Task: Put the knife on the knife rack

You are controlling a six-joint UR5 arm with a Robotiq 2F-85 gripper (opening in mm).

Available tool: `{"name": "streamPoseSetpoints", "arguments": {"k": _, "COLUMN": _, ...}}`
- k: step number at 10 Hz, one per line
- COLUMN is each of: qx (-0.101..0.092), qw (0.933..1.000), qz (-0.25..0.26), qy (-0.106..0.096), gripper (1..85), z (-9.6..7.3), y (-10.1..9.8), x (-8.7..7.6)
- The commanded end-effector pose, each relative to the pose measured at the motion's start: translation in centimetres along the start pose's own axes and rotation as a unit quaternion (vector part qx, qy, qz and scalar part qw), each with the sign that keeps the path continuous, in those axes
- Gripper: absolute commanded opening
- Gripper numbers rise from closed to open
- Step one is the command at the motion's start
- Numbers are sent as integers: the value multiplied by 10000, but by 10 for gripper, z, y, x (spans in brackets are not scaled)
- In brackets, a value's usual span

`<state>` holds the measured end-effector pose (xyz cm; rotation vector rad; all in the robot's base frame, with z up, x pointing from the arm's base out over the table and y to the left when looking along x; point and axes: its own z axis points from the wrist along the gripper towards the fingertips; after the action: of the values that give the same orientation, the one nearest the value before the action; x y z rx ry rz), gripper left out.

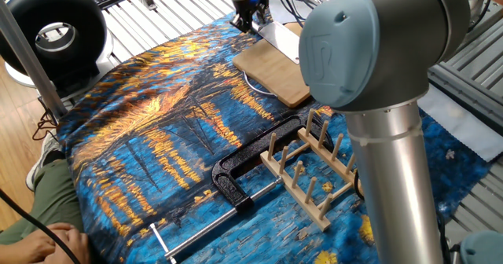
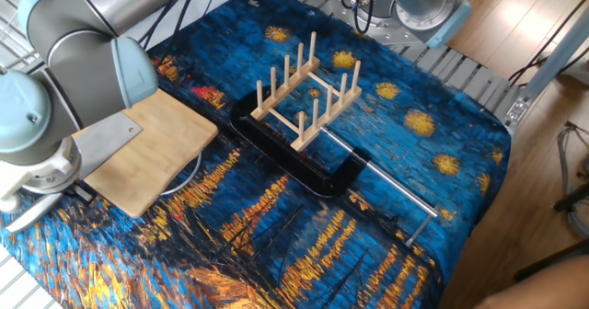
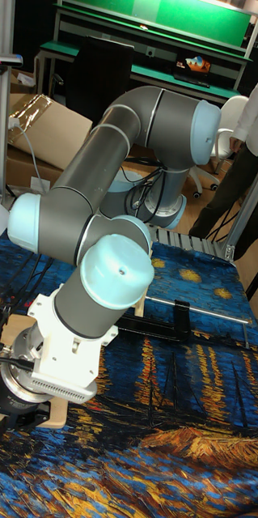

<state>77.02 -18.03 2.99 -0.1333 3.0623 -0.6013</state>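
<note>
The knife [image 2: 107,136] lies flat on a bamboo cutting board [image 2: 156,162]. Its broad grey blade carries a small dark dot, and its handle end is hidden behind my wrist. In one fixed view only a strip of the knife [image 1: 283,39] shows past the arm's big joint. My gripper [image 1: 249,18] hangs at the far end of the board, just over the knife's handle end. Its dark fingers stand slightly apart, open, with nothing seen between them. The knife rack [image 1: 308,174], light wood with upright pegs, stands on the cloth well away from the board; the other fixed view shows the knife rack [image 2: 308,93] too.
A black metal clamp [image 1: 245,168] with a steel rod [image 1: 216,221] lies right beside the rack. The arm's large elbow joint [image 1: 365,44] blocks much of one fixed view. A black ring-shaped device [image 1: 53,30] stands at the table's far left, and a person's arm [image 1: 35,240] rests at the edge.
</note>
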Motion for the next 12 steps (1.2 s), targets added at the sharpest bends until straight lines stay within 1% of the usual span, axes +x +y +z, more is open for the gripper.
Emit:
{"name": "streamPoseSetpoints", "arguments": {"k": 1, "qx": -62, "qw": 10000, "qz": 30, "qy": -44, "gripper": 443, "z": 0, "y": 2, "x": -2}}
{"name": "streamPoseSetpoints", "arguments": {"k": 2, "qx": 132, "qw": 9999, "qz": -39, "qy": -66, "gripper": 460, "z": 0, "y": -9, "x": -3}}
{"name": "streamPoseSetpoints", "arguments": {"k": 3, "qx": 231, "qw": 9997, "qz": 3, "qy": -60, "gripper": 447, "z": 0, "y": -14, "x": -3}}
{"name": "streamPoseSetpoints", "arguments": {"k": 5, "qx": 513, "qw": 9986, "qz": 16, "qy": -131, "gripper": 447, "z": -1, "y": -28, "x": -7}}
{"name": "streamPoseSetpoints", "arguments": {"k": 7, "qx": 416, "qw": 9988, "qz": 133, "qy": -213, "gripper": 447, "z": -1, "y": -23, "x": -11}}
{"name": "streamPoseSetpoints", "arguments": {"k": 8, "qx": 379, "qw": 9991, "qz": 67, "qy": -197, "gripper": 447, "z": -1, "y": -21, "x": -10}}
{"name": "streamPoseSetpoints", "arguments": {"k": 10, "qx": 461, "qw": 9988, "qz": 41, "qy": -159, "gripper": 450, "z": -1, "y": -26, "x": -8}}
{"name": "streamPoseSetpoints", "arguments": {"k": 12, "qx": 422, "qw": 9989, "qz": 119, "qy": -181, "gripper": 450, "z": -1, "y": -24, "x": -9}}
